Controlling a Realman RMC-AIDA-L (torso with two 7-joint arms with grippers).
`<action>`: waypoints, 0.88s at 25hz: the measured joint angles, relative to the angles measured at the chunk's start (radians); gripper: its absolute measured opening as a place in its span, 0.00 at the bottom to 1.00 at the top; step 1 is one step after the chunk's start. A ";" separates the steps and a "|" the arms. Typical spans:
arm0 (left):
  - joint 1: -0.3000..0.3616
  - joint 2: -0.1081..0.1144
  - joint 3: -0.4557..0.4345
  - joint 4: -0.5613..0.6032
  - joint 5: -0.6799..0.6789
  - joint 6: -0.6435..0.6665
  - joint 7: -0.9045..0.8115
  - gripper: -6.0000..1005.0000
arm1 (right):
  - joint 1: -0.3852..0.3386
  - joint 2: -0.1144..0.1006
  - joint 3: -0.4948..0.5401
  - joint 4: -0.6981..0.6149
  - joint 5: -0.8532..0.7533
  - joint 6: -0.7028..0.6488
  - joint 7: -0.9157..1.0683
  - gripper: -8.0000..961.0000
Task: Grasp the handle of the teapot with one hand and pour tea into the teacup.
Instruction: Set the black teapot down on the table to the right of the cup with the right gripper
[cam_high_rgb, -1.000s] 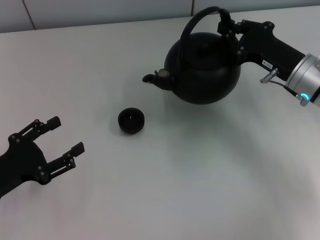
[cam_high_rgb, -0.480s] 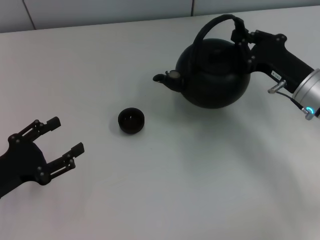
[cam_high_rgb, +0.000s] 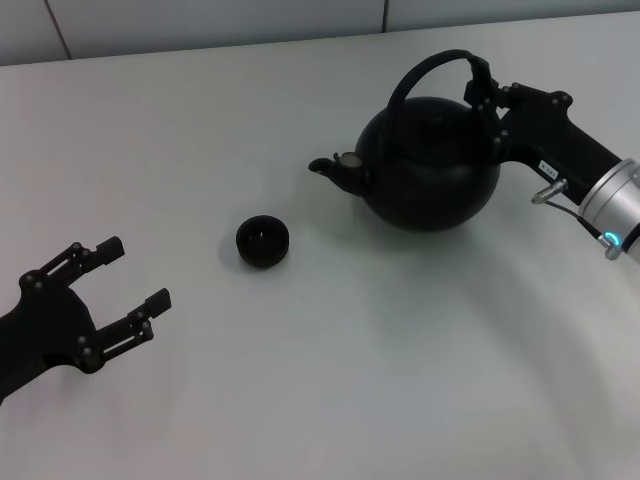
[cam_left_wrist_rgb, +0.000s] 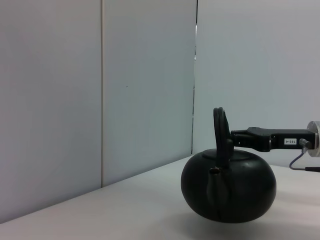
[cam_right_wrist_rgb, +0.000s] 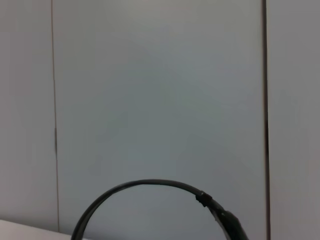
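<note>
The matte black teapot (cam_high_rgb: 430, 180) is just above the back right of the white table (cam_high_rgb: 350, 380), upright, its spout (cam_high_rgb: 325, 167) pointing left toward the teacup. My right gripper (cam_high_rgb: 485, 92) is shut on the right side of the arched handle (cam_high_rgb: 420, 70). The small dark teacup (cam_high_rgb: 263, 241) stands left of the teapot and nearer to me, apart from the spout. My left gripper (cam_high_rgb: 115, 287) is open and empty at the front left. The left wrist view shows the teapot (cam_left_wrist_rgb: 230, 192), its handle (cam_left_wrist_rgb: 220, 130) and my right gripper (cam_left_wrist_rgb: 240, 137) side-on. The right wrist view shows only the handle's arc (cam_right_wrist_rgb: 145, 185).
A pale panelled wall (cam_left_wrist_rgb: 100, 100) stands behind the table's far edge (cam_high_rgb: 200, 50). Nothing lies on the table besides the teacup.
My right gripper has carried the teapot to the right and a little toward me, so the spout is farther from the teacup. The left arm and the teacup have not moved.
</note>
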 joint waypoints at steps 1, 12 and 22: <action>0.000 0.000 0.000 0.000 0.000 0.000 0.000 0.81 | 0.000 0.000 0.000 0.003 0.000 0.002 -0.003 0.13; 0.000 0.000 -0.002 -0.013 0.000 0.002 0.000 0.81 | -0.004 0.002 0.001 0.016 0.000 0.014 -0.010 0.13; 0.003 0.001 0.000 -0.014 0.000 0.005 -0.002 0.81 | -0.011 0.000 -0.004 0.031 -0.006 0.015 -0.009 0.13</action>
